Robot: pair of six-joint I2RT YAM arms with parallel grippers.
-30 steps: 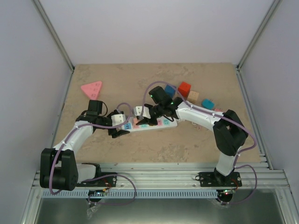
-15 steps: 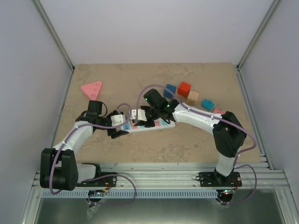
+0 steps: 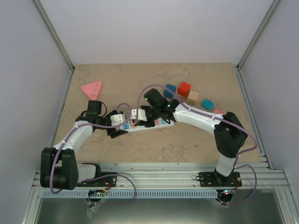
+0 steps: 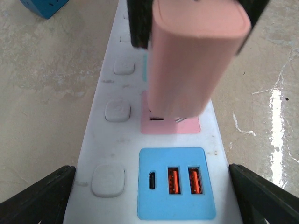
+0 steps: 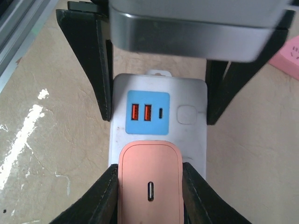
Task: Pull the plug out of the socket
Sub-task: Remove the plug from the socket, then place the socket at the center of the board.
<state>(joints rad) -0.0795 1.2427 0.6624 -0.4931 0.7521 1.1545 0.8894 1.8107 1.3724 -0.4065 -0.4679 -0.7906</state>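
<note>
The socket [image 3: 161,123], a long white power strip with pastel outlets, lies across the middle of the table. A pink plug [image 5: 149,186] stands at the strip's pink outlet [image 4: 191,126], next to the blue USB outlet [image 4: 176,183]. In the left wrist view the plug [image 4: 191,60] leans, and a metal prong shows at its base. My right gripper [image 5: 149,189] is shut on the plug, one finger [image 5: 96,200] on each side. My left gripper [image 4: 152,198] is wide open across the strip's end by the blue outlet, its fingers [image 4: 39,196] against both edges.
A pink triangular block [image 3: 92,88] lies at the far left. Blue [image 3: 170,90], red [image 3: 184,88], tan [image 3: 193,97] and teal [image 3: 208,103] blocks sit behind the strip on the right. The aluminium rail [image 3: 154,170] runs along the near edge.
My right gripper and the plug have shifted a little to the left, toward the left gripper, and the strip has slid slightly with them. The left arm has barely moved.
</note>
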